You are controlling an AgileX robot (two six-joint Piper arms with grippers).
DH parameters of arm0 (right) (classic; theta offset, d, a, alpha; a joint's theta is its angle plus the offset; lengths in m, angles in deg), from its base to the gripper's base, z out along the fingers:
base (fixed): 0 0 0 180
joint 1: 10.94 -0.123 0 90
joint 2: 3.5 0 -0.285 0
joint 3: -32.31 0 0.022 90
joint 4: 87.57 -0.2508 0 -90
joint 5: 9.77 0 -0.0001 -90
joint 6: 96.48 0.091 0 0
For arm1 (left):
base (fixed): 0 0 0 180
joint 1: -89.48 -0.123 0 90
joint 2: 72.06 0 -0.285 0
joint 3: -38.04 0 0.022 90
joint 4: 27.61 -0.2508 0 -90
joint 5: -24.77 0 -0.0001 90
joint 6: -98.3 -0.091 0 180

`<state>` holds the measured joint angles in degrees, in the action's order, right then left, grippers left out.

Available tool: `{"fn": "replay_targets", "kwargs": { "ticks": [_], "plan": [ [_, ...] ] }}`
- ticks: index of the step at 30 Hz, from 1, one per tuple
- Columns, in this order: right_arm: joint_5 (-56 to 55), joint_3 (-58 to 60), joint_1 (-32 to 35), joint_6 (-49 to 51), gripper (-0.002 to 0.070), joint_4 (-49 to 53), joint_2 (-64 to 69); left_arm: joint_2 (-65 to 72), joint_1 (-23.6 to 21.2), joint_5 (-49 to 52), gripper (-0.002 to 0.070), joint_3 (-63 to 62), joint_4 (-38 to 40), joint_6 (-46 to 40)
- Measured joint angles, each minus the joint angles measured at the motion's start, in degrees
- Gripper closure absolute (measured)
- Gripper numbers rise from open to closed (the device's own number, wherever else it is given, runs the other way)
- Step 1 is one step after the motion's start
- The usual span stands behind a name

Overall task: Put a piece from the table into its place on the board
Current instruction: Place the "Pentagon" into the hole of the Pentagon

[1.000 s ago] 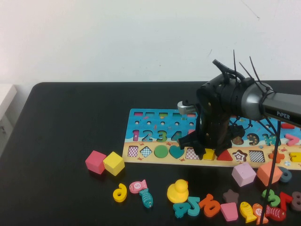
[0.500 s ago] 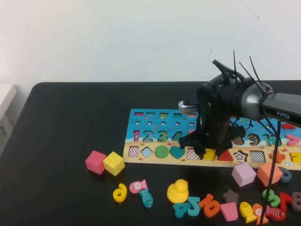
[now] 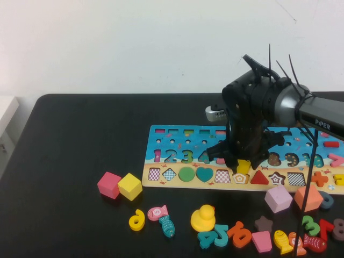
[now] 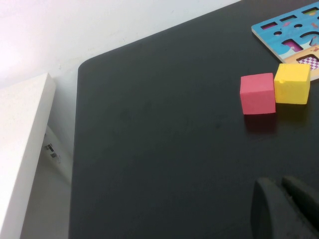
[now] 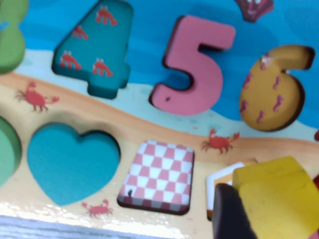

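The blue and tan puzzle board [image 3: 177, 141] lies on the black table; its corner also shows in the left wrist view [image 4: 279, 25]. My right gripper [image 3: 243, 164] is shut on a yellow piece [image 3: 244, 166] and holds it just above the board's shape row. The piece hangs over the white-rimmed pentagon slot [image 3: 239, 178], between the checked square slot [image 3: 222, 176] and the red triangle [image 3: 259, 177]. In the right wrist view the yellow piece [image 5: 276, 194] partly covers that slot [image 5: 222, 181]. My left gripper [image 4: 281, 199] is shut and empty, high over bare table, away from the board.
A pink cube [image 3: 109, 184] and a yellow cube [image 3: 130, 186] sit left of the board. A yellow duck [image 3: 203, 217], fish, numbers, a purple block [image 3: 278, 198] and an orange block [image 3: 307, 197] lie along the front. A white shelf [image 4: 20, 149] stands past the table's left edge.
My right gripper has risen and shifted slightly right with the yellow piece, uncovering the pentagon slot beneath it. The left arm has not moved.
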<state>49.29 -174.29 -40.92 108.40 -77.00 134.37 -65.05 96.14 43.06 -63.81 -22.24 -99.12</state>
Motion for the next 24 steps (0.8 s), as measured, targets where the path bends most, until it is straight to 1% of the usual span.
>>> {"fn": "replay_targets", "kwargs": {
  "ticks": [10,24],
  "plan": [
    [0.89,0.00,0.00,-0.05,0.0309,-0.95,0.17,0.00,0.00,0.00,0.0677,0.00,0.00,0.00],
    [2.01,-0.28,0.00,-2.72,0.0309,-0.95,2.19,0.00,0.00,0.00,0.0677,0.00,0.00,0.00]
  ]
}}
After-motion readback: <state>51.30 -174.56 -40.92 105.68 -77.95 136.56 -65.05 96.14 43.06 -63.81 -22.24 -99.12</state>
